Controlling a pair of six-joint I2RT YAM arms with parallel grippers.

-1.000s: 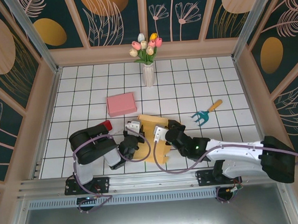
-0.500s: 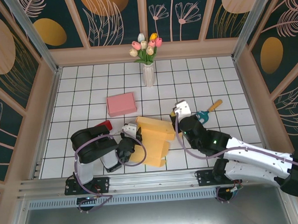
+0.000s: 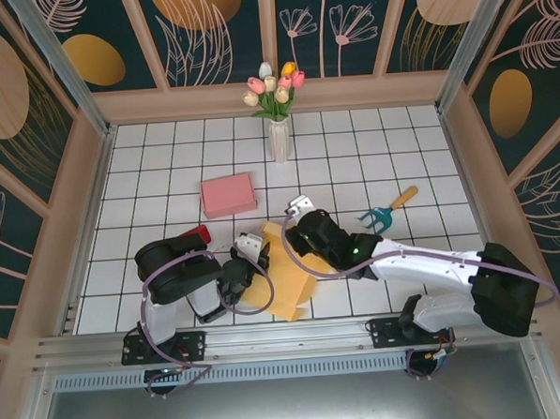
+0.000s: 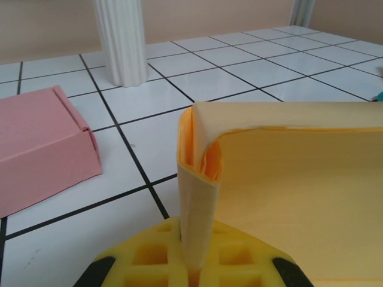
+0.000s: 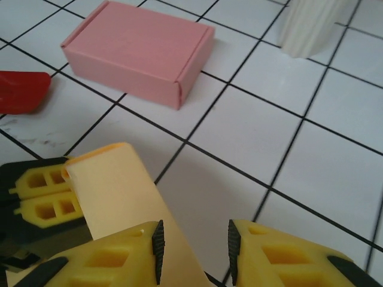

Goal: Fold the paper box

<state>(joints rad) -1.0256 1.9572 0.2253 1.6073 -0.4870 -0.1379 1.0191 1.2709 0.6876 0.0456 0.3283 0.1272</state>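
Note:
The yellow paper box lies partly folded on the tiled table, near the front between the arms. My left gripper is shut on the box's left corner. In the left wrist view that folded corner stands upright out of the shut left gripper, and the box wall runs off to the right. My right gripper hovers at the box's far edge. In the right wrist view the right gripper is open, with a yellow flap passing under its left finger.
A pink closed box lies behind and left of the paper box, and a red object sits by the left arm. A white vase of tulips stands at the back. A teal garden fork lies to the right.
My right arm lifted off the box, swung up to the right, then came back left over the box's far edge. The box has turned a little clockwise. The left gripper has kept its hold.

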